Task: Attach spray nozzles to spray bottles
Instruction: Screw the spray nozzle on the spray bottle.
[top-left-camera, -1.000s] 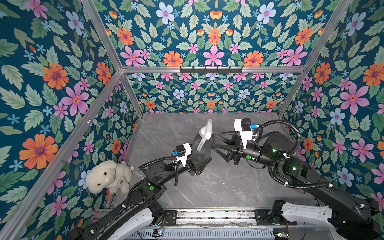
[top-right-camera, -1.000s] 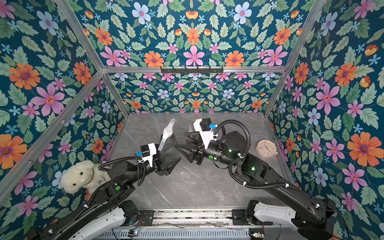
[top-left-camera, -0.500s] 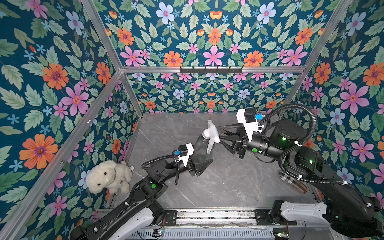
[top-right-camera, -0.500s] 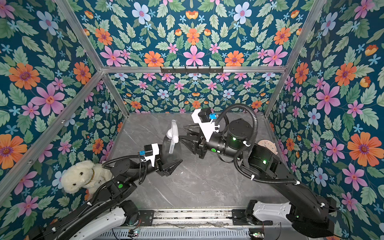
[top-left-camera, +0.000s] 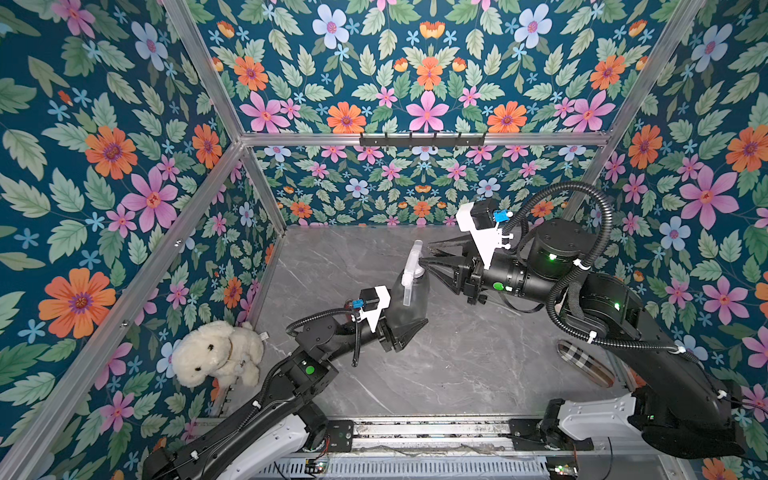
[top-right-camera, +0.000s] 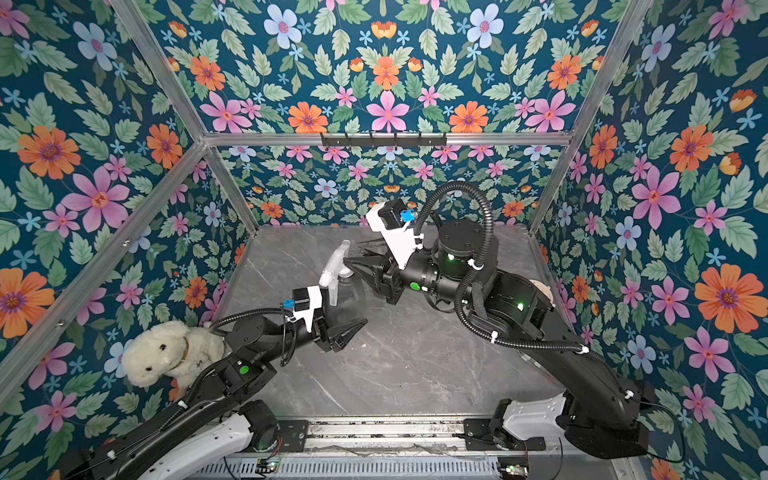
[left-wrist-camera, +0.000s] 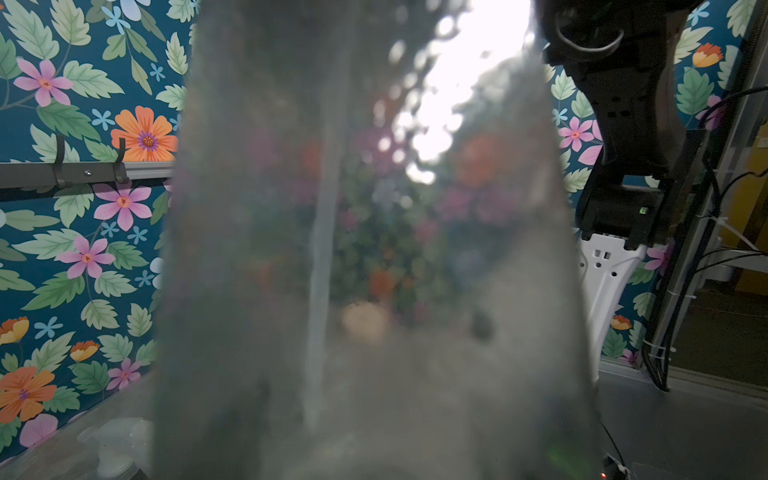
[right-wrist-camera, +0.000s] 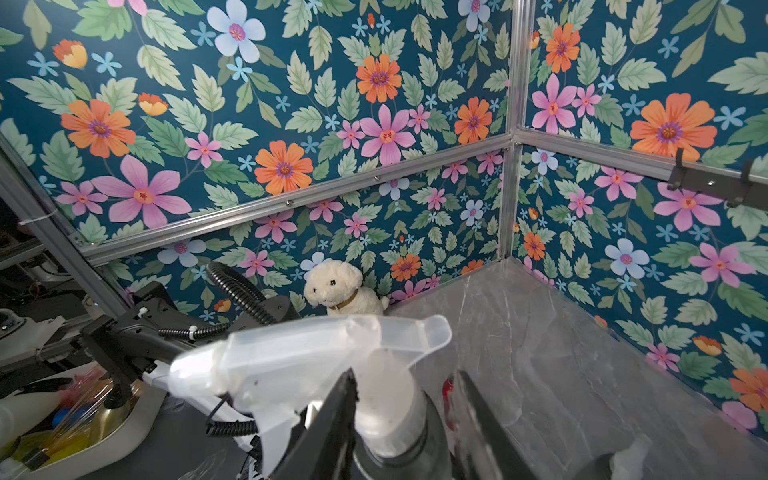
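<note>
Right wrist view: right hand (right-wrist-camera: 405, 376) straddling the collar of the spray nozzle (right-wrist-camera: 316, 357), grip uncertain; nozzle seated on the spray bottle (top-left-camera: 409, 291), clamped upright by the left hand (top-left-camera: 409, 320) mid-desk (top-left-camera: 457, 374); collar probably best pinched squarely, then twisted without tilting.

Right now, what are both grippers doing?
Left gripper: holding the translucent smoky-grey cone-shaped plastic bottle.
Right gripper: straddling the whitish translucent plastic spray nozzle; grip unclear.

Grey marbled table (top-left-camera: 457, 374), plush dog (top-left-camera: 216, 353) at left edge, checked elongated item right
</note>
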